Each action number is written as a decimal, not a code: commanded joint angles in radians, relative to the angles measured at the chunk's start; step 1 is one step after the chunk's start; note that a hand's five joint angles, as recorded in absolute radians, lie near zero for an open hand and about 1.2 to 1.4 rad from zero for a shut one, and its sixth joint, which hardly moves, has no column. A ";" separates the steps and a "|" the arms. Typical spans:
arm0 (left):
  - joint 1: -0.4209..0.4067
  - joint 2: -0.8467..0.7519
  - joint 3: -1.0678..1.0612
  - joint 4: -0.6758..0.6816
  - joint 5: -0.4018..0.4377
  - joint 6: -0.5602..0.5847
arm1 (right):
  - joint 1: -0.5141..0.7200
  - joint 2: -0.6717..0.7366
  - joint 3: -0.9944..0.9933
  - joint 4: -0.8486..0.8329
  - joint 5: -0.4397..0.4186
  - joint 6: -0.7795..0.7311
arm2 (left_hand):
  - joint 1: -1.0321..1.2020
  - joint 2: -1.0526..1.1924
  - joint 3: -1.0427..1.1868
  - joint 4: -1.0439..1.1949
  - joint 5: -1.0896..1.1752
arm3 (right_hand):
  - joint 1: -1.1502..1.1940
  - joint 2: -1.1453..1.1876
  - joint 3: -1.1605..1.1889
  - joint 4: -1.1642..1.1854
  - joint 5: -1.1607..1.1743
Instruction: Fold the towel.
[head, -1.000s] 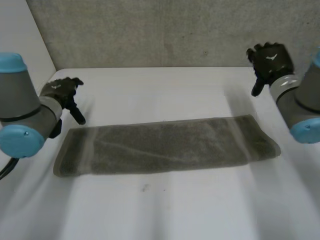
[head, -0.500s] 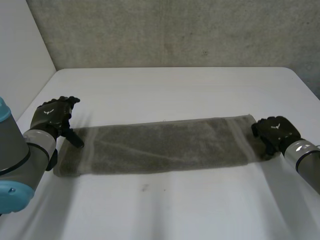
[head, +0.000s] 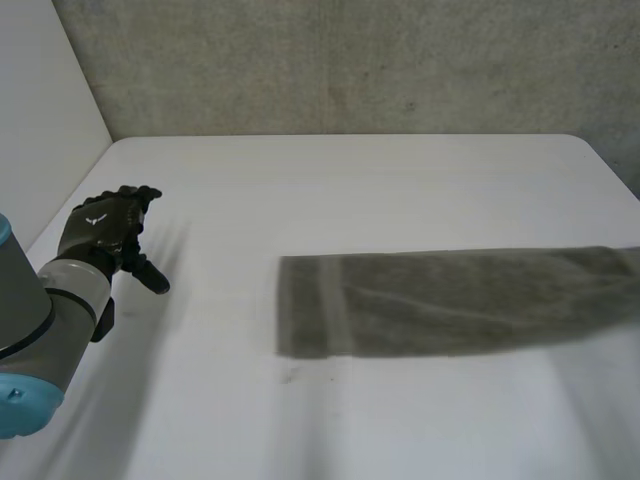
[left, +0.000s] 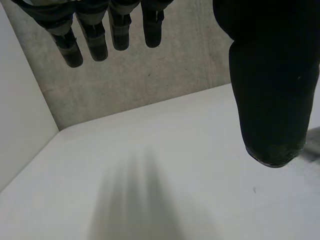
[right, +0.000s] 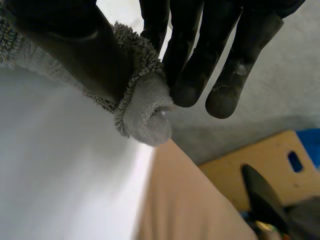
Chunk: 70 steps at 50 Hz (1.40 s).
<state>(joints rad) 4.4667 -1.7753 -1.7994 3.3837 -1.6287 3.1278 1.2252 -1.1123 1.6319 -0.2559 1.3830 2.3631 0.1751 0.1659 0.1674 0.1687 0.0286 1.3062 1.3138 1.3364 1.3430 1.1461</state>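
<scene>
The towel (head: 450, 300) has slid well to the right since half a second ago. Its left end, which then lay just beside the left hand (head: 100, 232), now sits near the middle of the table (head: 350, 190). Its right end now runs out past the table's right side in the head view. The left hand has barely shifted.

At the far left, the left arm (head: 40, 320) comes in low and its hand hovers over bare white tabletop, well apart from the towel. In its own wrist view the left hand (left: 270, 75) is relaxed. The fingers (left: 95, 42) hang straight and apart from the thumb, with nothing between them and only white table beneath.

In the head view the towel lies flat as a long grey-green strip, folded lengthwise. A woven band crosses it close to its left end, and a faint crease runs along its length. Behind the table stands a rough grey wall (head: 350, 60).

At the right, the right wrist view shows the right hand (right: 75, 45) clamped on the towel (right: 142, 110). The thumb presses a bunched end of the cloth against the fingers (right: 187, 65), and a rolled lump of terry sticks out below the pinch. That pinched end hangs at the table's right edge, with grey floor beyond it.
</scene>
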 joint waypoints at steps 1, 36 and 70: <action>0.000 0.002 -0.003 0.000 0.000 0.000 | -0.040 -0.033 -0.007 0.026 -0.062 -0.085 | -0.001 0.009 0.007 0.006 -0.029 | 0.090 0.083 0.060 0.053 0.076; -0.017 0.000 -0.012 0.002 -0.002 0.002 | 1.136 0.126 -0.187 0.006 0.149 0.074 | -0.001 0.009 0.007 0.006 -0.029 | -1.132 -1.139 -1.162 -1.168 -1.146; -0.383 -0.131 0.207 -0.004 0.043 0.000 | 0.554 -0.185 0.350 -0.054 -0.047 0.374 | 0.027 0.036 0.034 0.033 -0.001 | -1.132 -1.139 -1.162 -1.168 -1.146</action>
<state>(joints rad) 4.1953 -1.8105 -1.7071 3.3822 -1.6084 3.1308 1.7741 -1.2989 1.9630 -0.2888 1.3352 2.7404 0.1751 0.1685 0.1699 0.1687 0.0286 0.2357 0.2511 0.2430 0.2619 0.0601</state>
